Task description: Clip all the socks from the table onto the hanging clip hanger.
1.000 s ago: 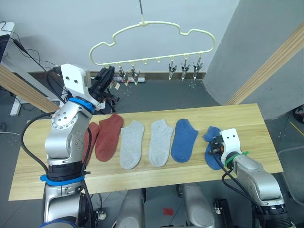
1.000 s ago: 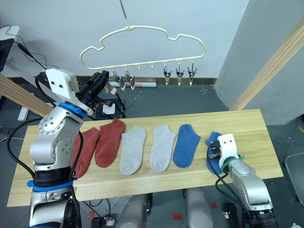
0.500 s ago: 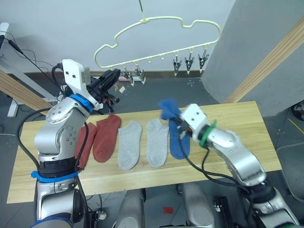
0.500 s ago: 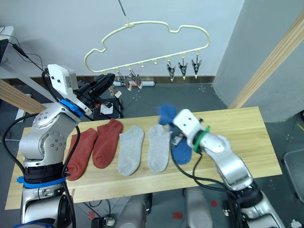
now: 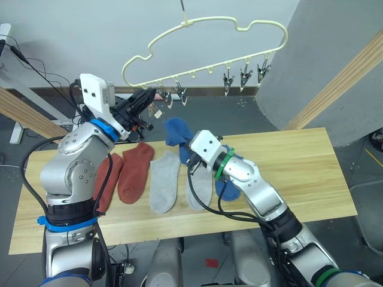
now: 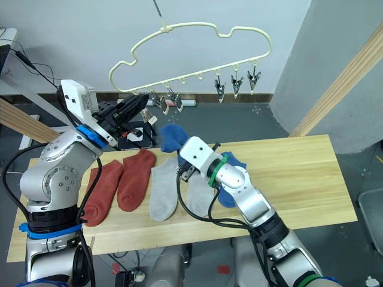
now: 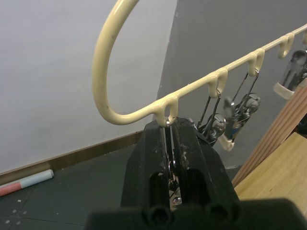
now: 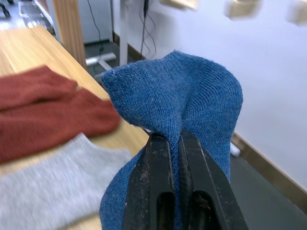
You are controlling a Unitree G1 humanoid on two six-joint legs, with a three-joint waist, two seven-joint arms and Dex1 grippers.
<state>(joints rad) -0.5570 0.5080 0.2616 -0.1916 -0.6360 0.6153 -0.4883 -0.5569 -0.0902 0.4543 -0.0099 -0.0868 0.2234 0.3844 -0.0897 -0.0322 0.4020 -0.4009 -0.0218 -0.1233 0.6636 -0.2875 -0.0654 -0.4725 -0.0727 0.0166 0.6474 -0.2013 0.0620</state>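
Left tool (image 7: 171,139): raised beside the left end of the clip hanger (image 5: 203,27), its two black fingers pressed together on the leftmost metal clip (image 7: 169,125).
Right tool (image 8: 173,143): lifted above the bench (image 5: 311,161), fingers closed tight on a blue sock (image 5: 178,133), whose fabric bunches above the fingertips.
Held sock: in the air below the hanger's left clips, just beside the left tool.
Other blue sock (image 6: 226,190): flat on the bench, partly hidden under the right arm.
Grey socks (image 5: 163,182): two, side by side at mid-bench.
Red socks (image 5: 133,170): two, lying at the left.
Hanger: hangs tilted from a thin rod, clips along its lower edge.
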